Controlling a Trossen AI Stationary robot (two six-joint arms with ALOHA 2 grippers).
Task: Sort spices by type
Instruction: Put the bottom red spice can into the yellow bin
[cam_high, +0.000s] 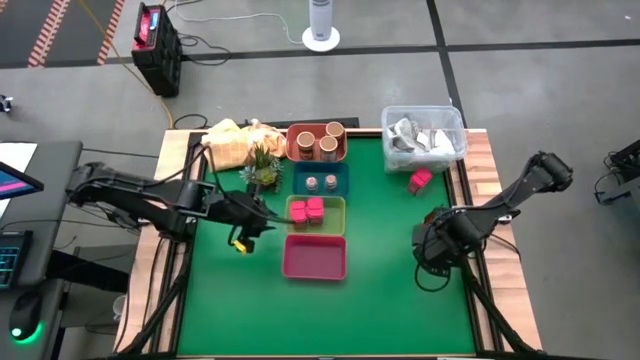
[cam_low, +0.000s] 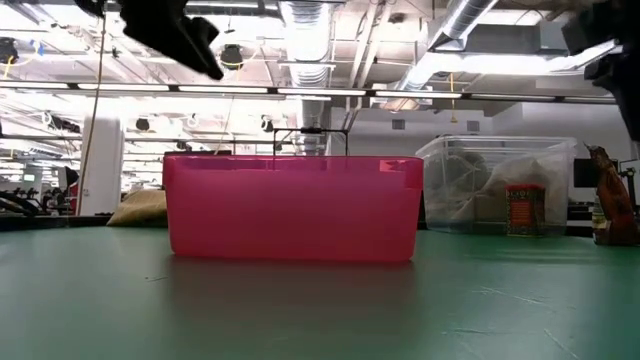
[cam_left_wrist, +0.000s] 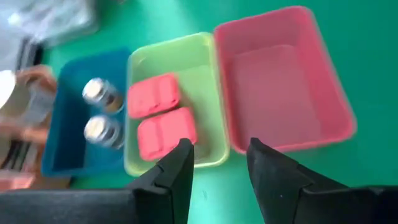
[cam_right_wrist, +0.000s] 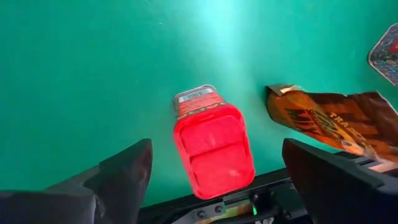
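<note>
Four trays are lined up mid-tabletop (cam_high: 380, 290). Orange tray (cam_high: 297, 150): three round tan-lidded jars (cam_high: 327, 146) counted. Blue tray (cam_high: 340, 182): two tiny pale-topped jars (cam_high: 320, 183). Green tray (cam_high: 335, 212): two pink-red cube packets (cam_high: 306, 212), side by side. Pink tray (cam_high: 314, 257): nothing seen inside. Two more pink-red packets are left loose on the green mat, one just beside the clear tub (cam_high: 424, 134), the other under the right gripper. Left gripper (cam_high: 255, 226) is held above the mat beside the green tray, fingers (cam_left_wrist: 180, 171) drawn narrow, nothing gripped. Right gripper (cam_high: 433, 243) is held over the mat near a loose packet, fingers (cam_right_wrist: 121, 171) spread wide, nothing between them.
</note>
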